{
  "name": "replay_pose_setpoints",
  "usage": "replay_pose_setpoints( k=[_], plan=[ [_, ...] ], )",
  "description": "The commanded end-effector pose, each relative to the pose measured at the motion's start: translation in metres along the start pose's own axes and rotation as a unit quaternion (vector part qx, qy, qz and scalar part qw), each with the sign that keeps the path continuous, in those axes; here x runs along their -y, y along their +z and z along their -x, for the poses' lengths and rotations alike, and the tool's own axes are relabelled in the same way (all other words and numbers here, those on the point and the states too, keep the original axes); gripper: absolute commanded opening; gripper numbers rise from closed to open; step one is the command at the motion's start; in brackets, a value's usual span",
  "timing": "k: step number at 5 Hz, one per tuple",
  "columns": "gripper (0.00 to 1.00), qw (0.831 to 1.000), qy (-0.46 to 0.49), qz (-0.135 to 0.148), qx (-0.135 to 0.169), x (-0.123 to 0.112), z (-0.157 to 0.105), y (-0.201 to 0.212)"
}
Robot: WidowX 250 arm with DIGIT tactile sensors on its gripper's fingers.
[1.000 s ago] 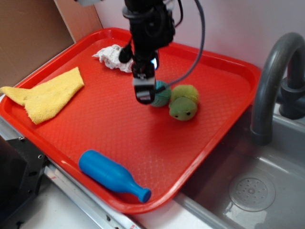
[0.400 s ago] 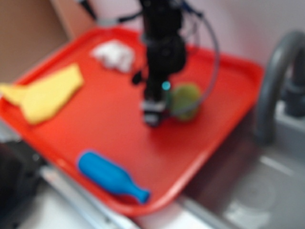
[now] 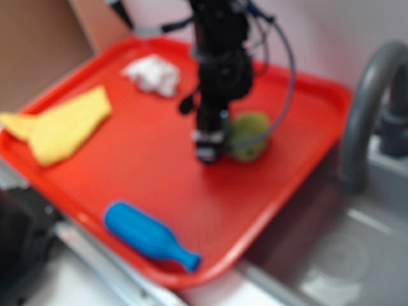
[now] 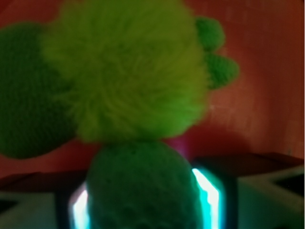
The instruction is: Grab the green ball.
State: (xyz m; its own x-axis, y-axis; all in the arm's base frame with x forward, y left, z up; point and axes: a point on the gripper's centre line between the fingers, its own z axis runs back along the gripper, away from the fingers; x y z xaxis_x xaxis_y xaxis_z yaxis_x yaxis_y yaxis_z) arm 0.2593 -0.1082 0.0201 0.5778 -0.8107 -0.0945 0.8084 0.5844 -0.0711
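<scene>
On the red tray [image 3: 159, 191], tool [image 3: 209, 148] astride the green ball [image 4: 143, 186], grip state unclear.

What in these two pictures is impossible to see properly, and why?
- Green ball: in the exterior view it is hidden behind the gripper; the wrist view cuts off its bottom.
- Whether the fingers actually press the ball: the wrist view shows the ball between them, but contact is blurred.
- Plush toy: the exterior view is too blurred to show its eyes.
- White cloth: its texture is lost to blur in the exterior view.
</scene>
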Motion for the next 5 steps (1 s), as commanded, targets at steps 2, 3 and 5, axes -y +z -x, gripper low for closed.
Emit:
replay_pose_setpoints(
  k=[2,3,5],
  plan=[
    [0.00,0.949,0.288,-0.048,0.121,0.016,0.068,0.117],
    [0.00,0.902,0.404,-0.058,0.143,0.037,0.096,0.155],
    [0.00,0.824,0.556,-0.009,0.109,0.061,0.108,0.148]
  ],
)
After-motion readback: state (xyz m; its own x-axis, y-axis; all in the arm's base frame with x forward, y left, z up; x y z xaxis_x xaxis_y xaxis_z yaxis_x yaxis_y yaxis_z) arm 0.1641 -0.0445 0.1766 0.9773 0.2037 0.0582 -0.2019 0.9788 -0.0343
